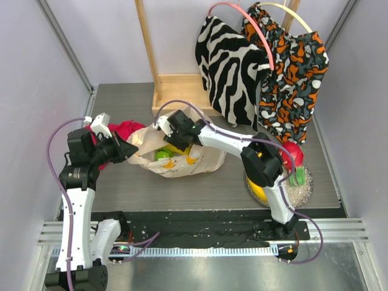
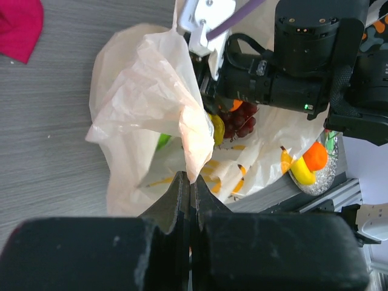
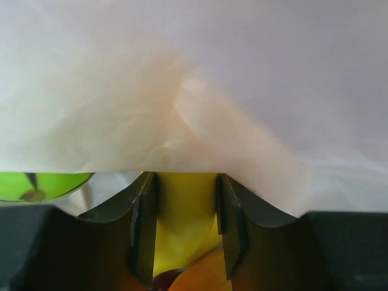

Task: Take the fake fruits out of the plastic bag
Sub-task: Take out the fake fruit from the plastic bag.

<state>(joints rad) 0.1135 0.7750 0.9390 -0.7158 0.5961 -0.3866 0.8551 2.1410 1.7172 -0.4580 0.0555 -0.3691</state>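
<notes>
The plastic bag (image 1: 182, 162) lies open at the table's middle, cream with small printed bananas. My left gripper (image 1: 130, 151) is shut on its left rim; in the left wrist view the gripper (image 2: 193, 177) pinches a fold of bag film (image 2: 145, 91). My right gripper (image 1: 180, 143) reaches into the bag's mouth. In the right wrist view the gripper (image 3: 185, 179) holds a yellow fruit (image 3: 182, 218) that fills the gap between its pads, under bag film (image 3: 194, 91). A green fruit (image 3: 42, 185), an orange one (image 3: 203, 276) and purple grapes (image 2: 239, 121) lie inside.
A glittery silver plate (image 1: 306, 185) at the right holds a red apple (image 1: 293, 151), a green fruit (image 1: 299, 176) and a yellow fruit (image 1: 257, 191). A red cloth (image 1: 121, 130) lies left of the bag. A wooden frame (image 1: 176, 91) and hanging clothes (image 1: 260, 73) stand behind.
</notes>
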